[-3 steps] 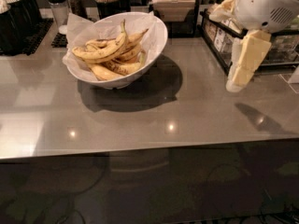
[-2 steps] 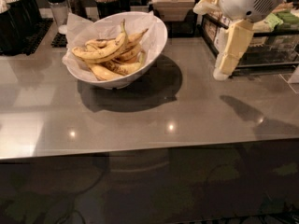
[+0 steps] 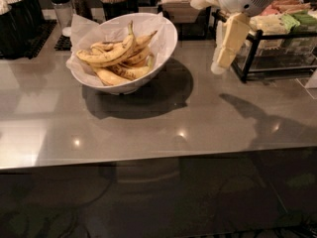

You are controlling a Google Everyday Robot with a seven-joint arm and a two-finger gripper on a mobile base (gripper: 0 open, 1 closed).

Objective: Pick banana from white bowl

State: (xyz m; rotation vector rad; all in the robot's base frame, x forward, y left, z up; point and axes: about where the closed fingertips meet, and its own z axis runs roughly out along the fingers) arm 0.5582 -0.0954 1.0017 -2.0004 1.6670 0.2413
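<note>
Bananas [image 3: 116, 56] fill the white bowl [image 3: 166, 38], upper left. The gripper [image 3: 219, 66], upper right, has edged leftward above the grey counter [image 3: 148, 128] — fully open.

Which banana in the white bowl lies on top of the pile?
The long curved banana across the pile's left, stem pointing up; the others lie beneath it. The end effector hangs right of the white bowl.

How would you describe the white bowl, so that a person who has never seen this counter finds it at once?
On the long grey counter, look at the back left, well left of the gripper that hangs near the black wire rack. The white bowl stands there. It alone is round, glossy, paper-lined and full of bananas.
</note>
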